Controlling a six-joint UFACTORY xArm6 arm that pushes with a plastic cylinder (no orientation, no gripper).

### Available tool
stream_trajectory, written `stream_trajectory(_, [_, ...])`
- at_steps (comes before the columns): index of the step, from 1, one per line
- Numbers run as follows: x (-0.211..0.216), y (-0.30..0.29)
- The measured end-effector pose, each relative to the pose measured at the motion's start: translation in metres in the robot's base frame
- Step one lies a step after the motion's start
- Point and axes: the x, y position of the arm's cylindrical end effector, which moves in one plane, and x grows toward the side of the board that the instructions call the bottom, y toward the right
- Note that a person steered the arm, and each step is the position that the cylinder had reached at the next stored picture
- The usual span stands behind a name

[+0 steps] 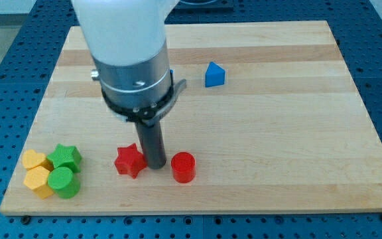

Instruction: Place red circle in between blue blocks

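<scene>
My tip [155,166] rests between the red star [129,160] and the red circle [183,167] near the worktop [277,133] bottom edge, no hand fitted; an off-centre push could roll the circle astray from the blue block [214,75].

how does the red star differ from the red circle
Shape: the red star has pointed arms, while the red circle is a round cylinder with a flat top.
Position: the red star lies to the view's left of my tip, the red circle to its right.
Gap: the red star sits closer to my tip than the red circle does.
Both are red and near the board's bottom edge.
</scene>
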Motion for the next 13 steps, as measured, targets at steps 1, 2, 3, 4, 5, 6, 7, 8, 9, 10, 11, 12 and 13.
stream_trajectory(1, [0.041,-0.001])
stream_trajectory(2, [0.061,0.0])
stream_trajectory(3, [0.052,0.03])
stream_trajectory(4, [0.013,0.052])
stream_trajectory(5, [0.008,0.063])
stream_trajectory(6, [0.023,0.078])
stream_trajectory(7, [-0.012,0.082])
stream_trajectory(8, [-0.059,0.082])
stream_trajectory(9, [-0.053,0.082])
stream_trajectory(10, [-0.018,0.076])
stream_trajectory(11, [-0.024,0.054])
stream_trajectory(12, [-0.069,0.051])
stream_trajectory(13, [-0.094,0.05])
